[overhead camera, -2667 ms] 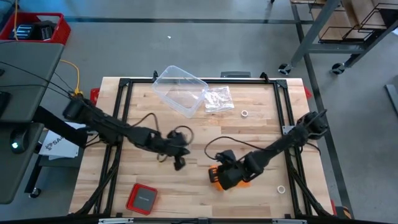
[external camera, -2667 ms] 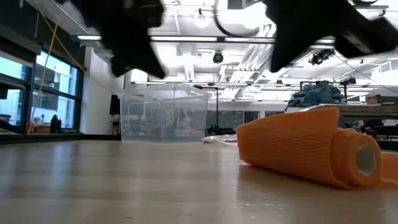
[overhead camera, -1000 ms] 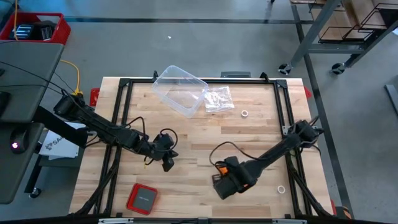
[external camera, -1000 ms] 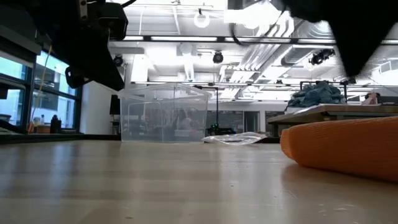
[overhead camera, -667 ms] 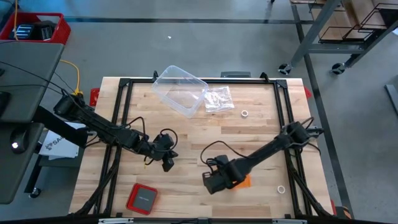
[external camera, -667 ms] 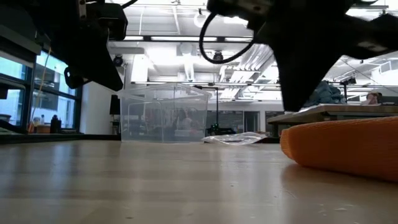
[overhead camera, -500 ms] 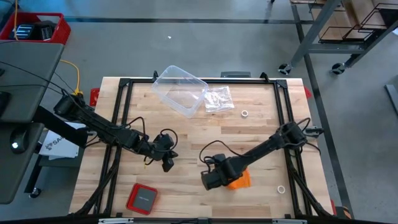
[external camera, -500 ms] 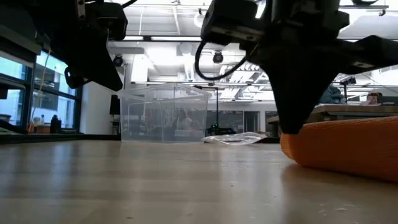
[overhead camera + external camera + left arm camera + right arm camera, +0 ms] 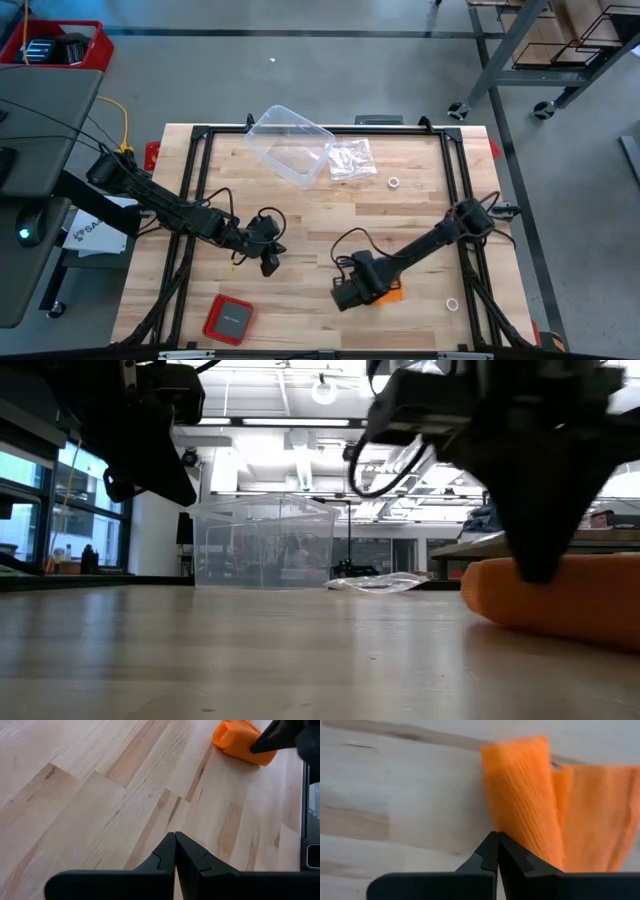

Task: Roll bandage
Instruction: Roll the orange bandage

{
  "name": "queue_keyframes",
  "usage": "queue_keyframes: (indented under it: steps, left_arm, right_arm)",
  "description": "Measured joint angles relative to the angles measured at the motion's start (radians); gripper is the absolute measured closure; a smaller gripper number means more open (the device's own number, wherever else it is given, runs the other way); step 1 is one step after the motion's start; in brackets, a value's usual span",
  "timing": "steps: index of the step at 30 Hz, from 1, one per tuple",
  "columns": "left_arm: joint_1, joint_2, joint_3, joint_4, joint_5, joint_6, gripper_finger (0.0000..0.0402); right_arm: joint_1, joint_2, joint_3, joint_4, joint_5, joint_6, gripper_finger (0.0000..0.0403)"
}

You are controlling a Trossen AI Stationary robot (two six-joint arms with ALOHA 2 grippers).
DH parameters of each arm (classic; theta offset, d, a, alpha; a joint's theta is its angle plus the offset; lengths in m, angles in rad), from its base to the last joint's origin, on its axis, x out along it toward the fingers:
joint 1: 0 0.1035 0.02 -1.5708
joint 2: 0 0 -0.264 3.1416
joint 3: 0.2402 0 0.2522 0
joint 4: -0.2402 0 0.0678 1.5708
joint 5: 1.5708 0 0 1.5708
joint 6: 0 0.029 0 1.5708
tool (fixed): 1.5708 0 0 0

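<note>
Left gripper [image 9: 268,262] hangs over bare butcher-block wooden table [image 9: 300,215], fingers pressed together, holding nothing, well apart from the work. Right gripper [image 9: 343,298], also closed and empty, tips against the near edge of the bright orange ribbed fabric bandage roll [image 9: 384,292], which lies on the table's front-right part. Risks, my read: the soft, loosely wound roll could squash or skid on the smooth wood rather than turn; the loose outer layer visible in the right wrist view could unwind if pushed the wrong way.
</note>
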Motion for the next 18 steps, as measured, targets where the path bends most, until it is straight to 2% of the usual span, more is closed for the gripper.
queue_keyframes:
  steps: [10,14,18]
  left_arm:
    - [0.001,0.0,0.0,0.0,-0.008,0.001,0.0401]
    - [0.001,0.0,0.0,0.0,-0.013,0.001,0.0401]
    - [0.002,0.0,0.0,0.0,-0.023,0.001,0.0401]
  right_arm:
    - [0.094,-0.005,0.0,-0.144,0.011,0.235,0.0403]
    - [0.112,-0.008,0.0,-0.169,-0.009,0.257,0.0403]
    - [0.115,-0.024,0.0,-0.274,-0.047,0.252,0.0403]
